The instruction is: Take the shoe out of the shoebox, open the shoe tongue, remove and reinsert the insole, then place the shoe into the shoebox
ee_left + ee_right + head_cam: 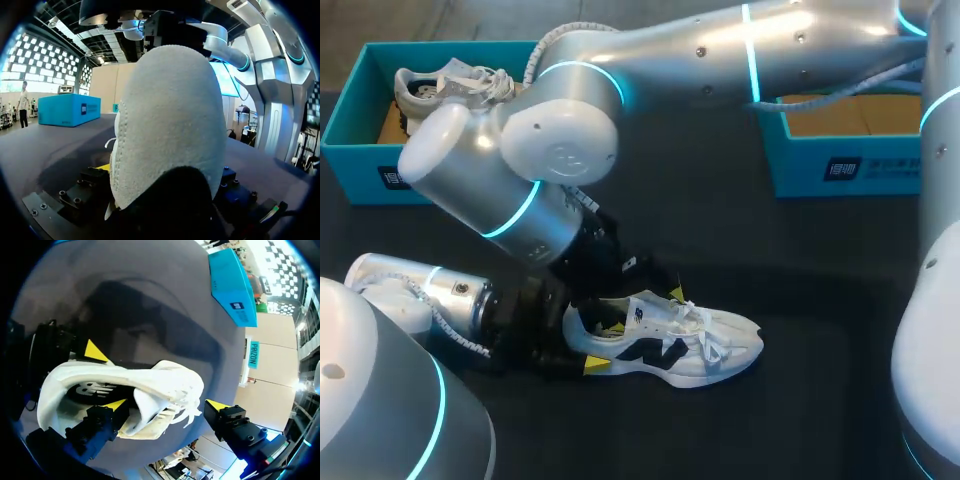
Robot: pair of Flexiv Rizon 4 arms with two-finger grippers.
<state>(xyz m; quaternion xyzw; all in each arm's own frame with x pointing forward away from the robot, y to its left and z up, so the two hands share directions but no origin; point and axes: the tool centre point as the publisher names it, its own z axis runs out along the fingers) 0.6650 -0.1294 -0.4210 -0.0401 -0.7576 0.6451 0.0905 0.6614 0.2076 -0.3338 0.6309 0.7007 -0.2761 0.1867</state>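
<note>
- The white shoe point(695, 345) sits upright on the dark surface point(820, 420), its toe toward my right.
- The left gripper point(582, 345) has its fingers pressed on the heel from both sides.
- The right gripper point(166, 407) hangs over the shoe's mouth with its fingers wide apart, one inside the opening and the other beyond the laces.
- The left shoebox point(350, 150) holds a second shoe point(440, 85).
- The right shoebox point(840, 170) stands well apart from it.

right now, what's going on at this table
The white shoe sits on the table, out of the box. My left pincer grips its heel from both sides. The right pincer hangs open over the laces, one finger at the shoe's opening, so the tongue step looks about to begin.
</note>
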